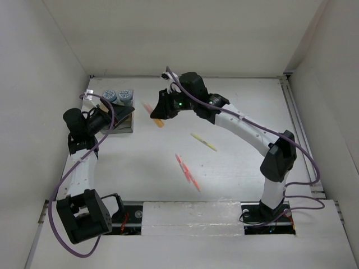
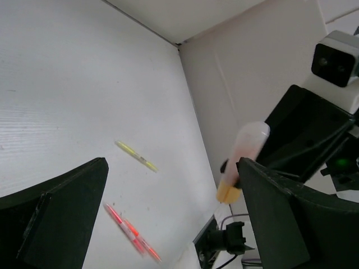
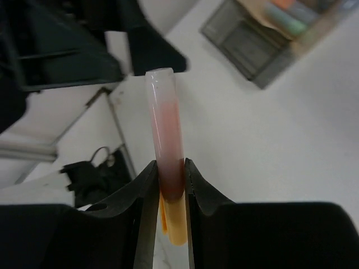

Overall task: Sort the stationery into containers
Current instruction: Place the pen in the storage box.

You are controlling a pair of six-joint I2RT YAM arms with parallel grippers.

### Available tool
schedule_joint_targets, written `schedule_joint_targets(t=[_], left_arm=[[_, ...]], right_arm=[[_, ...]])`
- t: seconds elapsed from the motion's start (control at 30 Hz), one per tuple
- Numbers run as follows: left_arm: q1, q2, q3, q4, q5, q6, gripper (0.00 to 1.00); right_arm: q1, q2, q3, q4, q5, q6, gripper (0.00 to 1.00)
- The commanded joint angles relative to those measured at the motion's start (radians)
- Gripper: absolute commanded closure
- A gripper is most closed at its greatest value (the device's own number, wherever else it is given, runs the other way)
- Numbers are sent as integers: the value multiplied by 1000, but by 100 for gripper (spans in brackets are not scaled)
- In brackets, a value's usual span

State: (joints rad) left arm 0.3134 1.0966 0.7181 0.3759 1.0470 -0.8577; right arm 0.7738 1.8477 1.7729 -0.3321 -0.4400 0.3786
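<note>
My right gripper [image 1: 161, 110] [image 3: 170, 163] is shut on an orange highlighter with a clear pinkish cap [image 3: 165, 123] [image 1: 159, 121] and holds it above the table, right of the wooden organiser tray [image 1: 124, 128] [image 3: 252, 42]. The highlighter also shows in the left wrist view [image 2: 245, 157]. My left gripper [image 1: 119, 117] [image 2: 171, 168] is open and empty over the tray. Two blue-and-white cylinders [image 1: 117, 96] stand in the back of the tray. A pale yellow pen [image 1: 203, 142] [image 2: 136, 156] and two pink-red pens [image 1: 188, 172] [image 2: 130, 233] lie on the table.
White walls close in the table at the back and on both sides. The tray holds blurred greenish and orange items [image 3: 289, 17]. The arm bases and a black rail [image 1: 185, 216] run along the near edge.
</note>
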Motion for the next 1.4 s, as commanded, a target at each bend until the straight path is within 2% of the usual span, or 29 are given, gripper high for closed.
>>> schedule_joint_targets(t=[0.0, 0.2, 0.43, 0.7, 1.03, 1.17, 1.3, 1.37], left_arm=[[-2, -9, -12, 156, 90, -55, 0], [-2, -18, -22, 205, 110, -86, 3], [-2, -47, -43, 291, 110, -141, 3], [-2, -57, -52, 300, 91, -141, 0], [-2, -57, -71, 328, 82, -162, 3], [-2, -66, -71, 350, 82, -172, 7], [-2, -66, -80, 386, 91, -191, 20], [-2, -66, -80, 386, 91, -201, 35]], right_arm=[[27, 45, 95, 120, -253, 78, 100], [56, 91, 166, 120, -264, 109, 100], [22, 56, 45, 214, -214, 183, 100], [2, 68, 17, 266, -152, 252, 100], [61, 109, 68, 264, -210, 252, 100], [81, 133, 86, 274, -220, 273, 100], [81, 163, 105, 274, -220, 282, 100], [81, 163, 114, 286, -207, 283, 100]])
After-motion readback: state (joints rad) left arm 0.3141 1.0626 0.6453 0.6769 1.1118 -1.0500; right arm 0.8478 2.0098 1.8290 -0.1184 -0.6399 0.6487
